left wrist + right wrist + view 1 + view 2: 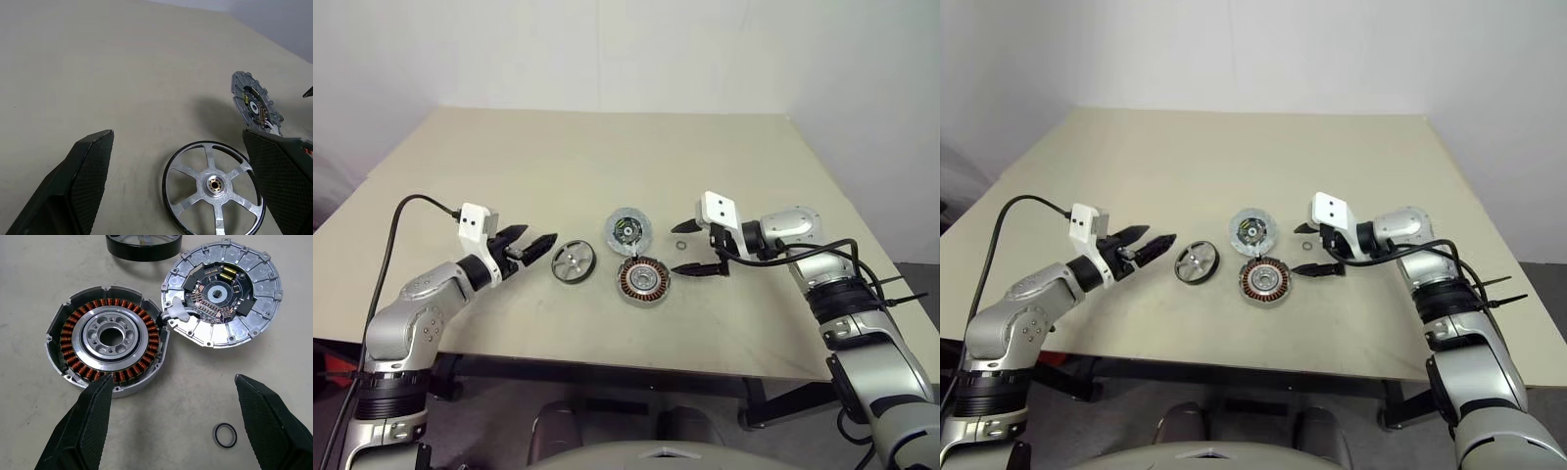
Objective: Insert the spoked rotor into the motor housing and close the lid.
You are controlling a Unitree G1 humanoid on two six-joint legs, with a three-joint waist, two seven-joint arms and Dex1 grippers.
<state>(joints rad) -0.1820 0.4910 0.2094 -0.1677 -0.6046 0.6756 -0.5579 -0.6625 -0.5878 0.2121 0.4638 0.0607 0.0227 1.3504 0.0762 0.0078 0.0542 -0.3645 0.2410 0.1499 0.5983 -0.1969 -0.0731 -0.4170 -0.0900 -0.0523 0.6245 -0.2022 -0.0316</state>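
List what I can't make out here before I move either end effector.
- Lid: left wrist view, a left end effector finger hides one side.
- Motor housing: same view, partly behind that finger.
- Spoked rotor: right wrist view, the picture edge cuts off part of its rim.
- Small black ring: head views, too small to identify.

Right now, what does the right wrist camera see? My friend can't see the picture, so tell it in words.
The open right gripper hovers above a beige table. Under it lies the copper-wound motor housing, touching the round silvery lid. A small black ring lies between the fingers, and the dark-rimmed spoked rotor is beyond.
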